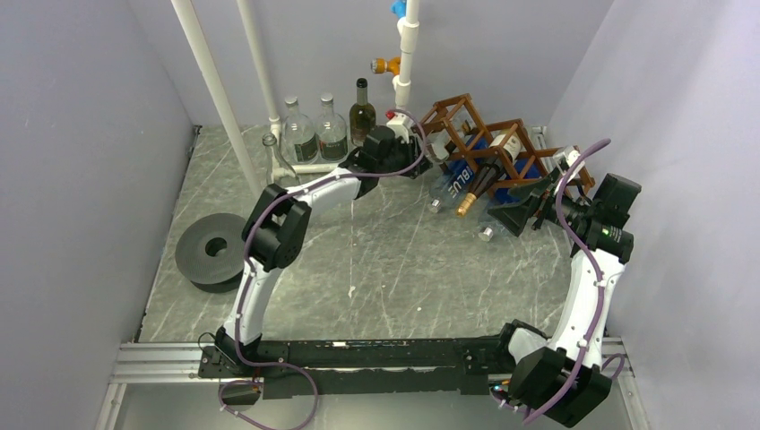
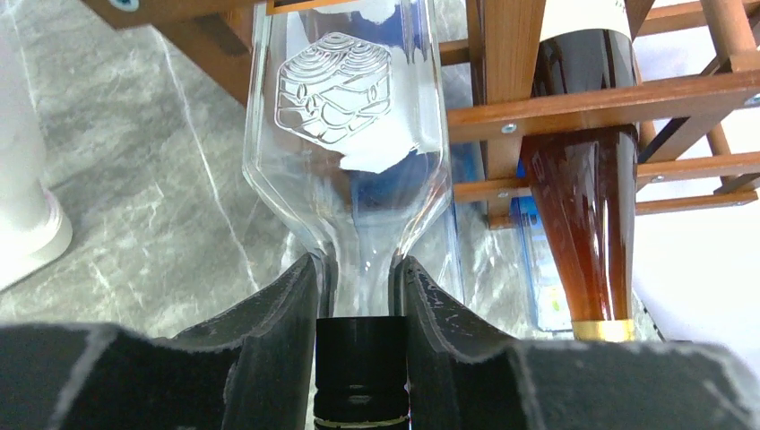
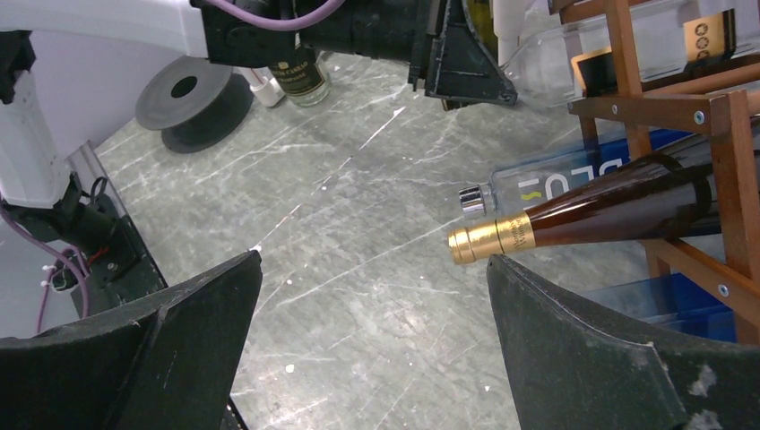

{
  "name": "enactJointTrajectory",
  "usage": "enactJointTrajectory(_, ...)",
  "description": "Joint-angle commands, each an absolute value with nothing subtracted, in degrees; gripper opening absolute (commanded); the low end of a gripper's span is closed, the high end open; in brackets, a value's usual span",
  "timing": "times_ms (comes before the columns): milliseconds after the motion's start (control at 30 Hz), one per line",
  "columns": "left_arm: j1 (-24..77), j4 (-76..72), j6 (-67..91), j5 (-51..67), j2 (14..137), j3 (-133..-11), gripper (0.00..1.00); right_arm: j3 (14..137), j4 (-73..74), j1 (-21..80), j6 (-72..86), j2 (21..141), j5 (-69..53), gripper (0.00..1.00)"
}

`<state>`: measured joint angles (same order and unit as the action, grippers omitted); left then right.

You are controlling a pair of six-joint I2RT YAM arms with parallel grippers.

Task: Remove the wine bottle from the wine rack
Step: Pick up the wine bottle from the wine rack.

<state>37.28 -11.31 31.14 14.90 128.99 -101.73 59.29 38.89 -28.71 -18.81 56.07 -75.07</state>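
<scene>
The brown wooden wine rack (image 1: 466, 112) stands at the back right with several bottles lying in it. My left gripper (image 2: 358, 264) is shut on the neck of a clear bottle (image 2: 349, 98) with a black cap (image 2: 361, 367), whose body still lies inside the rack (image 2: 591, 98). Beside it lies a brown wine bottle (image 2: 582, 197) with gold foil (image 3: 488, 240), its neck sticking out of the rack. My right gripper (image 3: 372, 269) hangs open with nothing between its fingers, and its fingertips are to the right of that gold foil and higher up.
A clear bottle with a blue label (image 3: 538, 186) lies low in the rack. Upright bottles (image 1: 309, 134) and a dark wine bottle (image 1: 362, 112) stand at the back. White pipes (image 1: 215, 90) rise at the back left. A black spool (image 1: 213, 249) lies on the left.
</scene>
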Motion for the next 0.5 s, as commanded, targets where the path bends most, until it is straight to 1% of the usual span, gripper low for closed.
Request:
enactJointTrajectory(0, 37.9, -15.4, 29.1, 16.0, 122.1, -99.0, 0.06, 59.2, 36.6, -29.2, -18.2, 54.7, -76.7, 1.00)
enactJointTrajectory(133, 37.9, -16.4, 29.5, 16.7, 121.5, -96.4, 0.05, 59.1, 36.4, -29.3, -18.0, 54.5, -76.9, 1.00)
enactJointTrajectory(267, 37.6, -16.6, 30.9, 18.5, 122.4, -97.1, 0.09, 59.0, 36.4, -29.3, -18.0, 54.3, -76.9, 1.00)
enactJointTrajectory(333, 37.4, -16.8, 31.8, 19.3, 122.9, -97.8, 0.13, 59.0, 36.4, -29.4, -18.0, 54.3, -76.9, 1.00)
enactJointTrajectory(467, 37.1, -16.6, 32.9, 20.2, 123.5, -98.4, 0.25, 59.0, 36.4, -29.4, -18.1, 54.3, -76.9, 1.00)
